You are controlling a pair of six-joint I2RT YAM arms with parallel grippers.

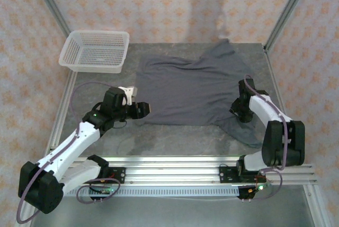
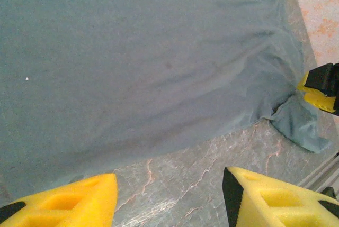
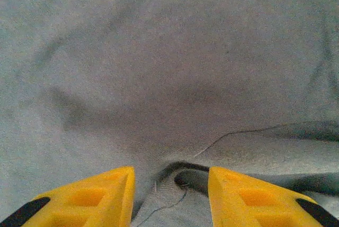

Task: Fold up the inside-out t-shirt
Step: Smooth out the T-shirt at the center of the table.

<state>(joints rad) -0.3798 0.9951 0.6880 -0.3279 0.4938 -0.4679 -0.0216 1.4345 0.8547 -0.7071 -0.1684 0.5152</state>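
Grasp setup, I reckon: left end effector [image 2: 169,195] and right end effector [image 3: 170,184] hover half-open, empty, at t-shirt [image 1: 185,92] edges; pinch fabric next.

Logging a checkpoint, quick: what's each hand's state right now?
Left hand: open, empty, at the t-shirt edge.
Right hand: open over a t-shirt fold.

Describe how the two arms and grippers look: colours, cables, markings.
The left arm and right arm are white links with black joints, each trailing a purplish cable; a green light glows on the left arm. The left gripper and right gripper have yellow wedge fingers with recesses and black ends.
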